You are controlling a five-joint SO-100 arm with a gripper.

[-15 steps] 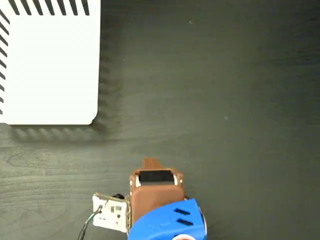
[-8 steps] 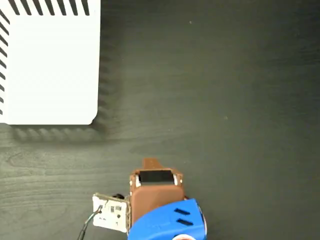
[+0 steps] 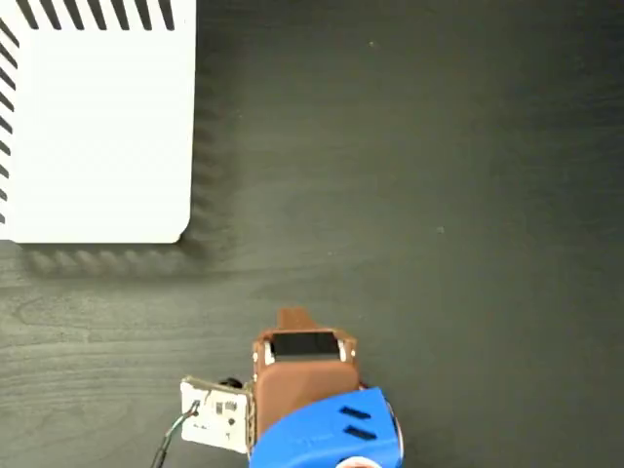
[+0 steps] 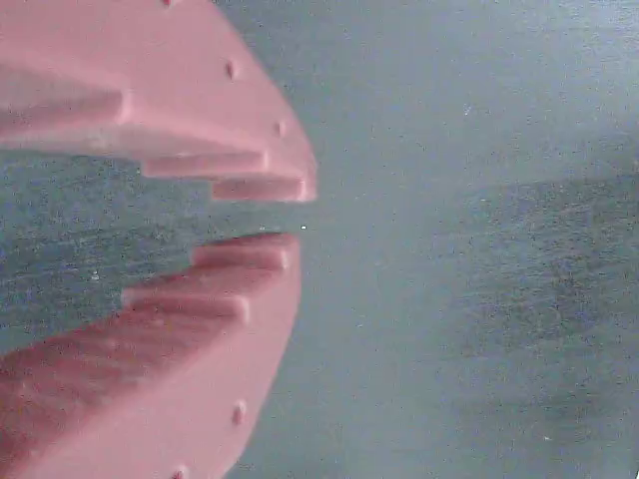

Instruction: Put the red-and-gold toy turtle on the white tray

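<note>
The white tray (image 3: 97, 127), with black slanted slots along its edges, lies at the upper left of the fixed view. No red-and-gold toy turtle shows in either view. My arm, with a brown wrist and a blue body, stands at the bottom centre, well below and right of the tray, and the gripper (image 3: 290, 318) points up the picture. In the wrist view the two pink fingers of the gripper (image 4: 300, 215) are drawn almost together, leaving only a thin gap at the tips. Nothing lies between them, and only dark table is ahead.
The dark wood-grain table (image 3: 439, 195) fills the middle and right of the fixed view. A small white circuit board (image 3: 216, 414) with a cable hangs off the arm's left side near the bottom edge.
</note>
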